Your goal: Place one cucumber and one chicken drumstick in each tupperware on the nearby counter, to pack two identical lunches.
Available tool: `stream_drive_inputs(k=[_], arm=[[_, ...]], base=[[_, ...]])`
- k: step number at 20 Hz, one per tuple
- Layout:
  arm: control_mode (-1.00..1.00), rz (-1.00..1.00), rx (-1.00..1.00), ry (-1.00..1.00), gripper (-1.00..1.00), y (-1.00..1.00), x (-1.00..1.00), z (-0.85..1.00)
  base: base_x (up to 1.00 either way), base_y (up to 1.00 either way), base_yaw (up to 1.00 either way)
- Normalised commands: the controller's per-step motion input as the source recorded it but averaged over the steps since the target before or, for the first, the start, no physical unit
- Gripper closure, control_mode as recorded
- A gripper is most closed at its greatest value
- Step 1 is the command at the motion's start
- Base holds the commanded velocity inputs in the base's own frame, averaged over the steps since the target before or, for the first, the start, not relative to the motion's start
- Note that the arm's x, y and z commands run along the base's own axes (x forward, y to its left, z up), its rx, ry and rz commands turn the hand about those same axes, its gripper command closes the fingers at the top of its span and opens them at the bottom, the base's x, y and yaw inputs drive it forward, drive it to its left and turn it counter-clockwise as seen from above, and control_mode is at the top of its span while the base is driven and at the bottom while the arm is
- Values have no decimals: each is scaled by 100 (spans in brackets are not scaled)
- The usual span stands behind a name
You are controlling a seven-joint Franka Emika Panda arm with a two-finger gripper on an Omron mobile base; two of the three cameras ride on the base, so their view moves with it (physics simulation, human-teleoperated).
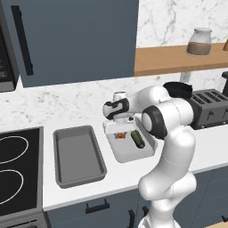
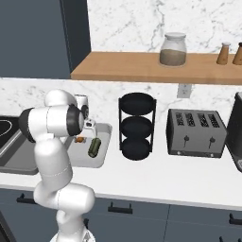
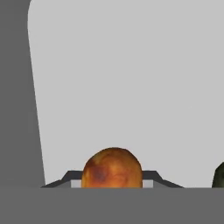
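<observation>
1. Hand (image 3: 113,181) clamped on orange-brown club-shaped chicken drumstick (image 3: 112,168), low over pale floor of shallow rectangular grey tupperware (image 1: 120,153).
2. Short dark green cucumber (image 1: 137,139) lying inside same container, just beside drumstick.
3. Second grey rimmed tupperware (image 1: 78,153) alongside on white tabletop (image 2: 179,175), between first container and black stove.
4. Black three-tier rack (image 2: 136,125) and dark toaster (image 2: 197,133) further along.

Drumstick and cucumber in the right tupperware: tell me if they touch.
Apart. The left base view shows bare tupperware floor between the orange-brown drumstick and the cucumber; the hand view shows a gap too.
</observation>
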Motion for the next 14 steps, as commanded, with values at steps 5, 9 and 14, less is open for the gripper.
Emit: stream_drive_inputs(k=[5, 9, 14], arm=[[-100, 0, 0, -11, 100, 0, 0, -2], [-100, 0, 0, 0, 100, 0, 0, 2], [-100, 0, -1, 0, -100, 0, 0, 16]], base=[[0, 0, 0], [0, 0, 0], [0, 0, 0]])
